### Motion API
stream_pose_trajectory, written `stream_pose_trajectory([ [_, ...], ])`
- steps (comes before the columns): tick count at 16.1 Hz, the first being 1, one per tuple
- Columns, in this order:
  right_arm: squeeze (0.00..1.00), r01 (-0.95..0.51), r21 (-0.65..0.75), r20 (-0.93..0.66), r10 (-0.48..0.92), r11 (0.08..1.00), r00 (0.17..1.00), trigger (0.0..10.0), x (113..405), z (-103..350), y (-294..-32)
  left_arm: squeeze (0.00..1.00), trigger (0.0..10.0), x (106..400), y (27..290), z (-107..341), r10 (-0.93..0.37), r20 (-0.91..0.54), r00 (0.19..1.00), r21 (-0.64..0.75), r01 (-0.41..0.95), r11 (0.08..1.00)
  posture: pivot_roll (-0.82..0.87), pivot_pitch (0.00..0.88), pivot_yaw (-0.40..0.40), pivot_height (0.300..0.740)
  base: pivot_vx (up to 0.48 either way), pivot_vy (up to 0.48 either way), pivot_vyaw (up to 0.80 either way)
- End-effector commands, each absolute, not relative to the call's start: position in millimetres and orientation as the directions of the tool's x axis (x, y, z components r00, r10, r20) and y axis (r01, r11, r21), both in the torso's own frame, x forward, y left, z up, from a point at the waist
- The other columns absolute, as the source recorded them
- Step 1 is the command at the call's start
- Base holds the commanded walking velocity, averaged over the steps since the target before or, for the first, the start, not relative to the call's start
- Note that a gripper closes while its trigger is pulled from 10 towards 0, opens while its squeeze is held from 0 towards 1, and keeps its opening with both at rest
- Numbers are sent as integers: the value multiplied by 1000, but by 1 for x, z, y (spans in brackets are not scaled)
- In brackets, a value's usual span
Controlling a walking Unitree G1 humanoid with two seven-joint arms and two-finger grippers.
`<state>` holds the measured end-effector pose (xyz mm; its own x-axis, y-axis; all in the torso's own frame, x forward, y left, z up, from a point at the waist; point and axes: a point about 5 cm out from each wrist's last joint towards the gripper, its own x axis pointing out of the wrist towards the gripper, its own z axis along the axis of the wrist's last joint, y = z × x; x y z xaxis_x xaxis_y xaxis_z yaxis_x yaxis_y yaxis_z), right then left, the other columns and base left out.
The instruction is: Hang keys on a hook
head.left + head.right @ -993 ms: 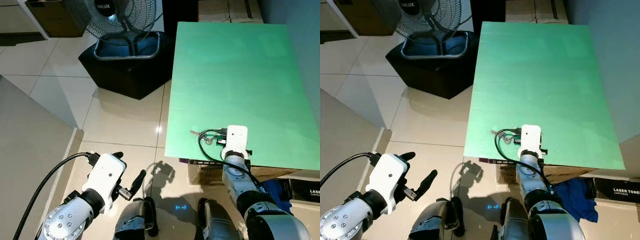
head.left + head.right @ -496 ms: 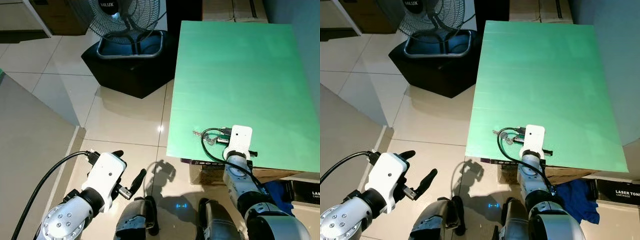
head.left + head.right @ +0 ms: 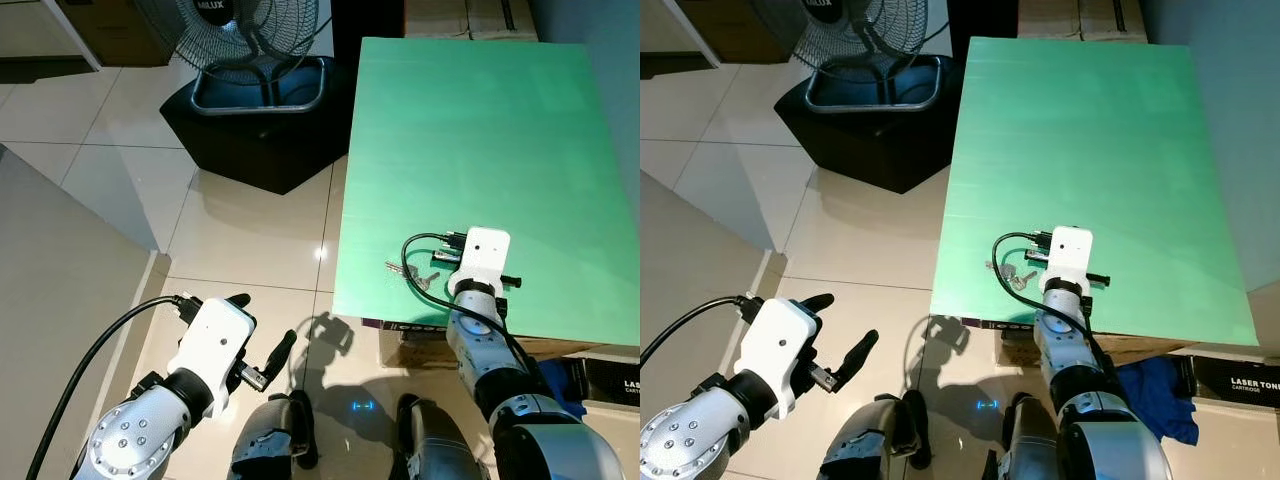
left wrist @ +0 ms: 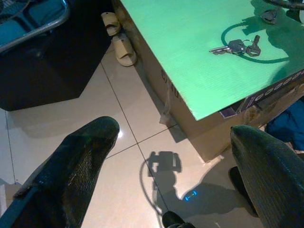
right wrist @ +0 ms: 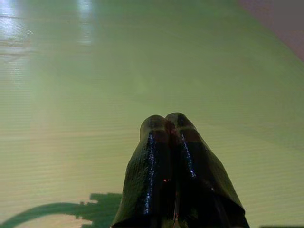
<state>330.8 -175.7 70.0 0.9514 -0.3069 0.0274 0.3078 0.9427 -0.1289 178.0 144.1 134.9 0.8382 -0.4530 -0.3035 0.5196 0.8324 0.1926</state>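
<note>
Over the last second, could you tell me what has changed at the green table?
The right gripper, fingers shut on nothing, has pushed a little farther in over the green table, past the keys. The keys lie where they were near the table's front edge. The left gripper stays open, high over the floor tiles.

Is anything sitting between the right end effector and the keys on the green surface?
Nothing visible does. The keys lie loose on the green surface near its front edge, just to the left of the right end effector, whose fingers are pressed shut. Only the arm's own black cable loops beside them.
</note>
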Motion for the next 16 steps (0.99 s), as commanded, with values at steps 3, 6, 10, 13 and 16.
stream_pose_trajectory([
  [3,0,318,-156,-44,-328,935,944,10000,330,61,-172,0,10000,175,146,129,-446,-335,830,181,521,834,54,322,129,713,0,0,0],
  [6,1000,334,-153,-89,-350,930,933,10000,326,53,-175,0,10000,175,147,129,-446,-335,830,182,521,834,58,323,133,713,0,0,0],
  [10,1000,362,-107,-164,-376,926,912,10000,325,47,-178,0,10000,176,148,128,-444,-339,830,187,521,833,60,318,138,713,0,0,0],
  [13,1000,358,-126,-190,-377,925,907,10000,322,41,-180,0,10000,176,147,128,-445,-339,829,188,523,831,60,315,135,713,0,0,0],
  [16,1000,349,-136,-193,-371,927,908,10000,321,40,-180,0,10000,174,147,127,-445,-341,828,186,524,831,59,311,132,713,0,0,0],
])
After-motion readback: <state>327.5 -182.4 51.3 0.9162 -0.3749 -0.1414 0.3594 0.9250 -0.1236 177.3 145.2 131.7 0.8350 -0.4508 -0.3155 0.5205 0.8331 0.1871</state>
